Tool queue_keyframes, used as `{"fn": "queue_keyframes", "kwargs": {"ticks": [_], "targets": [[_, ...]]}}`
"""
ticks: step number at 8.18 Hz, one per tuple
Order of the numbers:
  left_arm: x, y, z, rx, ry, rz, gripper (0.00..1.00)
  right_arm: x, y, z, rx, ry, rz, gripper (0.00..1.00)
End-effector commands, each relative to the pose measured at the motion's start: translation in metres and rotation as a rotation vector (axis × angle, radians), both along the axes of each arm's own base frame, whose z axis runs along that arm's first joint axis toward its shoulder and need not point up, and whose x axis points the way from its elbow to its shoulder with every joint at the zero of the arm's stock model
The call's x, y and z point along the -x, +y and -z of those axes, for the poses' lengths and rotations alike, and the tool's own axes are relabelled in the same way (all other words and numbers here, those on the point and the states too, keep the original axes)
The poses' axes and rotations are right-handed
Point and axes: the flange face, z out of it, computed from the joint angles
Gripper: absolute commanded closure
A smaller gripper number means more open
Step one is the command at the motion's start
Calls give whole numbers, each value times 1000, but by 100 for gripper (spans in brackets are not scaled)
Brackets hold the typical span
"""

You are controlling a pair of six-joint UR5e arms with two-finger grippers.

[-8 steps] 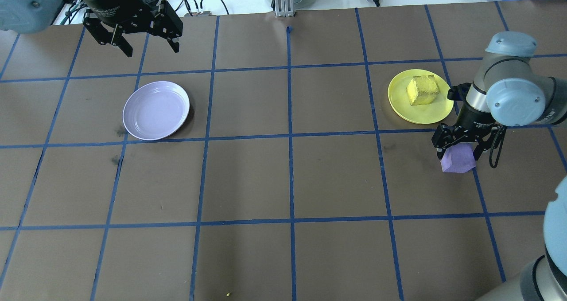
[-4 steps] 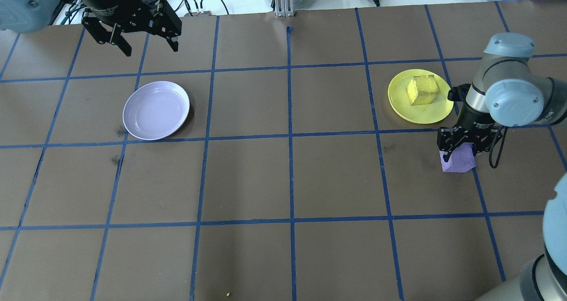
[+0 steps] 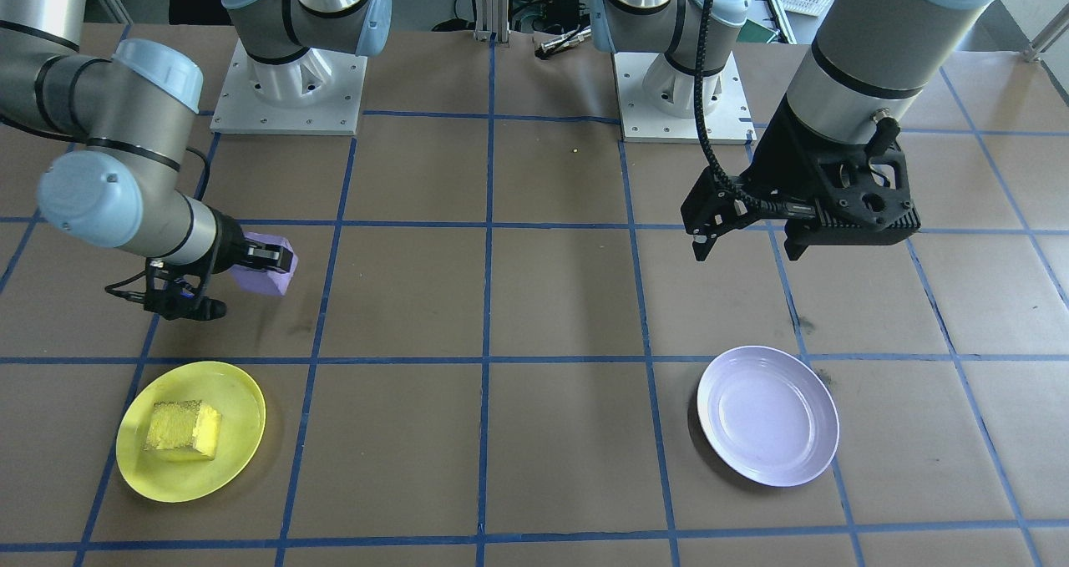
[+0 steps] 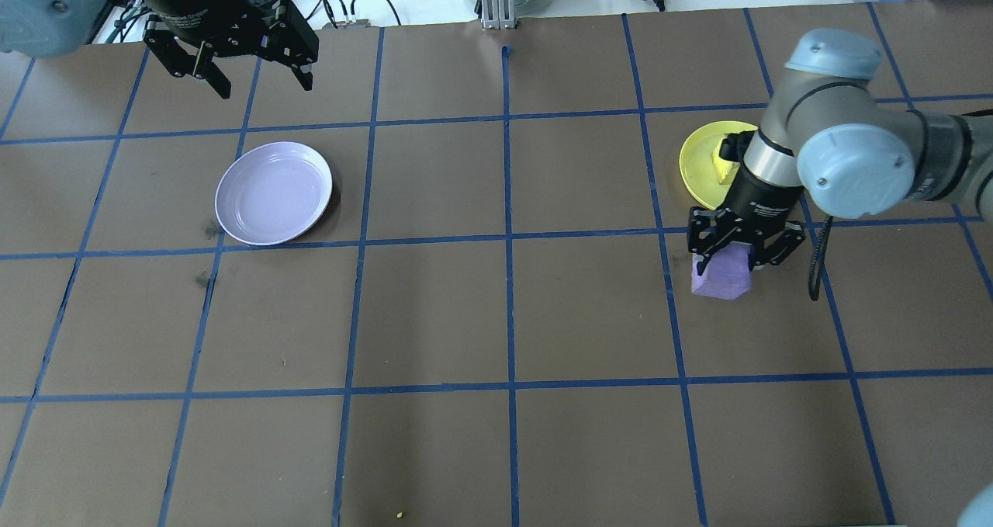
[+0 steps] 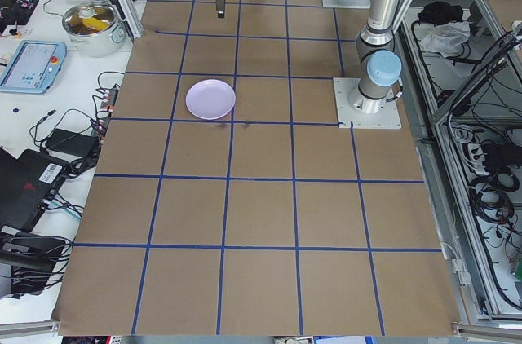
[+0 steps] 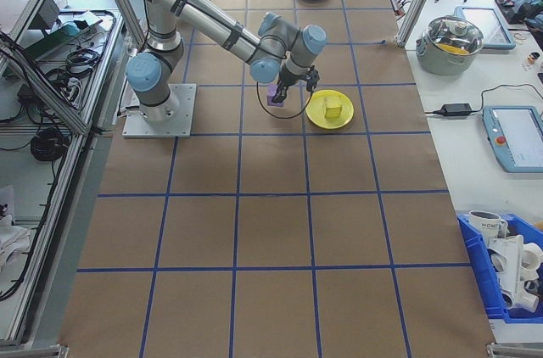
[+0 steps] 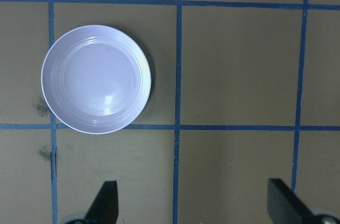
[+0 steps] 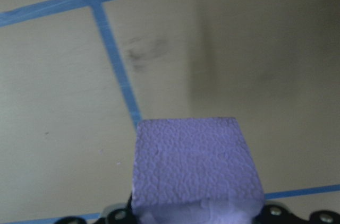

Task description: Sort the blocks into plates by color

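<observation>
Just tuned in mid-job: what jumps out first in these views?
The right gripper holds the purple block clamped above the brown table, just beside the yellow plate, where the yellow block already sits. Far across the table the lavender plate lies empty, with the left gripper hanging open near it.
</observation>
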Motion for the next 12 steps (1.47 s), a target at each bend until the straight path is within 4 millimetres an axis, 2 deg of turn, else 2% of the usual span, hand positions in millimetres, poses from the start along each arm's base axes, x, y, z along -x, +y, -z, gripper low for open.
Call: {"fn": "queue_keyframes", "kwargs": {"ticks": [1,3,4,5,6,7,9,11,12], "targets": [[-1,0,0,0,0,-1,0,-155,28,-17,15,-103,-36,63],[-1,0,1,-5,-1,-1,0,-253,45,-38,33,-158,2,63],[0,1,0,-5,-7,0,0,-296,50,-35,48,-166,19,63],[-7,1,-1,-2,-69,-7,0,-330,48,-20,62,-159,50,63],[-8,0,0,-4,-84,-8,0,-353,42,-3,65,-155,43,62],[-8,-1,3,-8,-82,-7,0,-362,32,6,61,-149,47,57],[-9,-4,8,-22,-82,-8,0,-363,27,17,54,-132,49,49],[-9,-5,10,-25,-79,-6,0,-362,26,18,57,-126,39,19],[-9,-3,8,-25,-83,-7,0,-362,26,16,59,-127,41,0]]}}
